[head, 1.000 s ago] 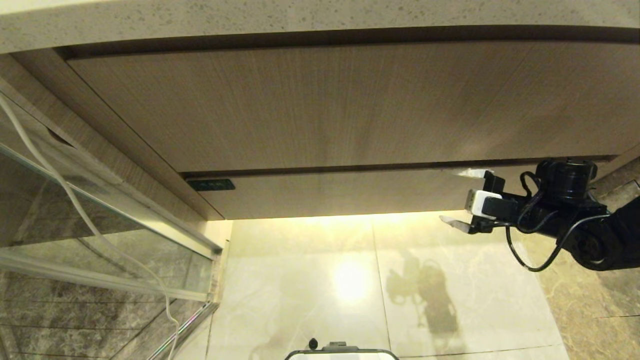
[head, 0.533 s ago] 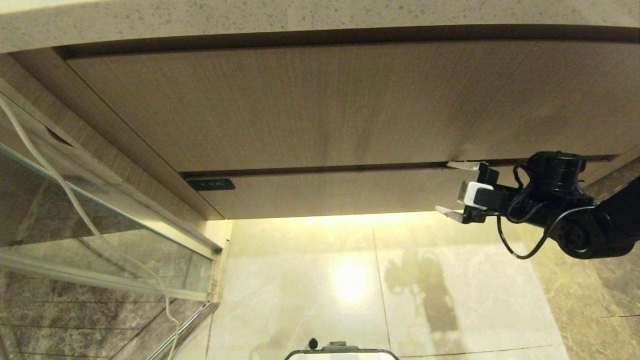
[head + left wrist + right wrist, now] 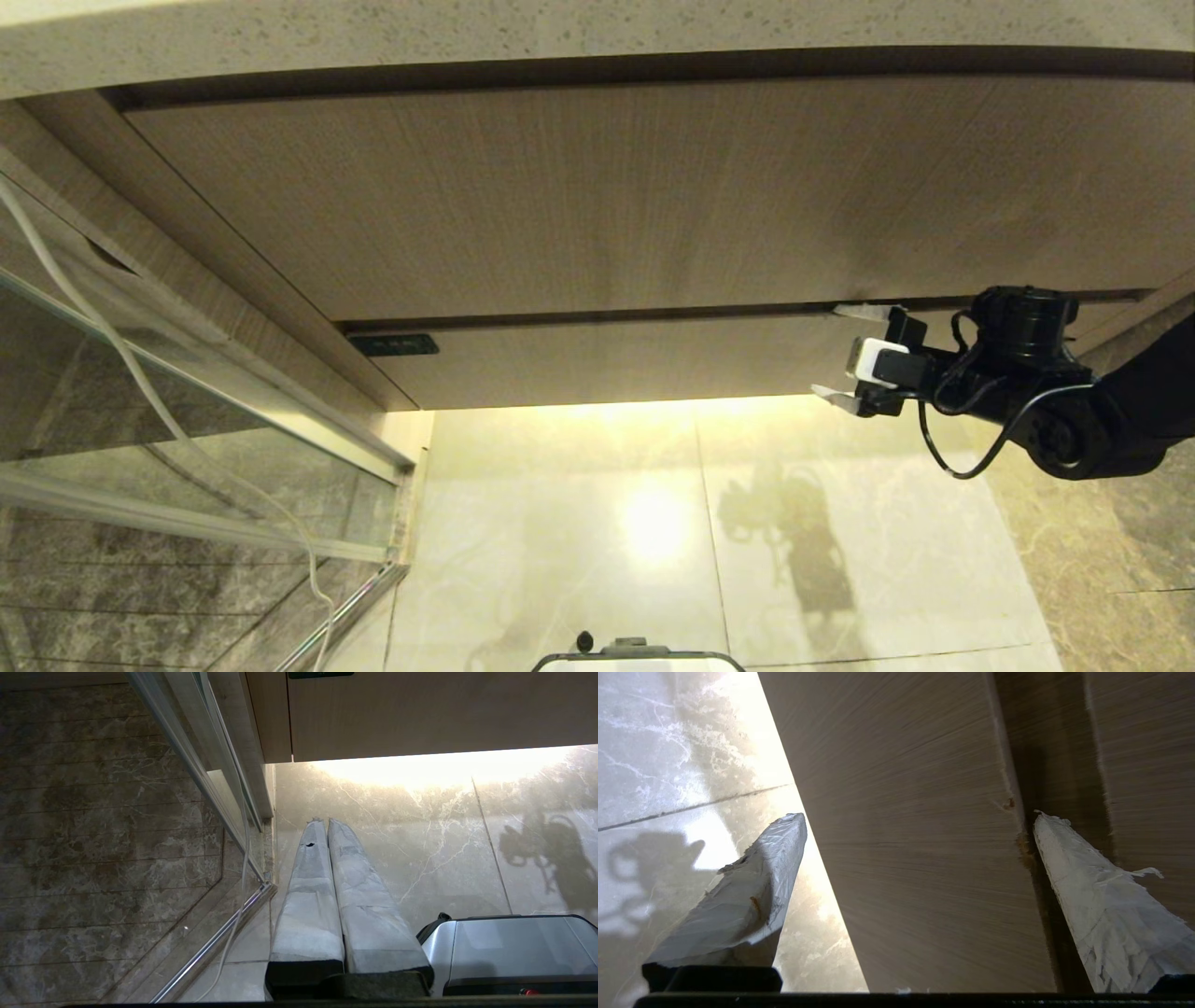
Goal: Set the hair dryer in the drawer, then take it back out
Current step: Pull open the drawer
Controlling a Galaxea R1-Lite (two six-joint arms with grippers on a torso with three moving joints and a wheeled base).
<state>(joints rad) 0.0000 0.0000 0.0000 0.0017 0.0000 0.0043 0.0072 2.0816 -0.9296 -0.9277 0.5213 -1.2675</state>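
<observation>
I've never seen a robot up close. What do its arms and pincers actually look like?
The right arm is glossy black, with a loose black cable looping beneath. A small white block sits behind the right pincer. Both pincers have long tapered fingers wrapped in crinkled pale tape; the left pincer has black mounts at the finger bases.

The drawer (image 3: 616, 359) is the only task thing that shows. It is shut. From the head view you see just its front: a long, thin strip of light-brown wood with fine lines in the grain. The strip runs flat across the view, from about 9 o'clock over to 3 o'clock. A dark, thin gap sits along its top edge, between it and a much taller wood front above. Bright yellow light glows along its bottom edge. In the right wrist view the same strip front (image 3: 915, 858) fills the middle, slanted, smooth and plain, with a small chipped spot on one edge.
</observation>
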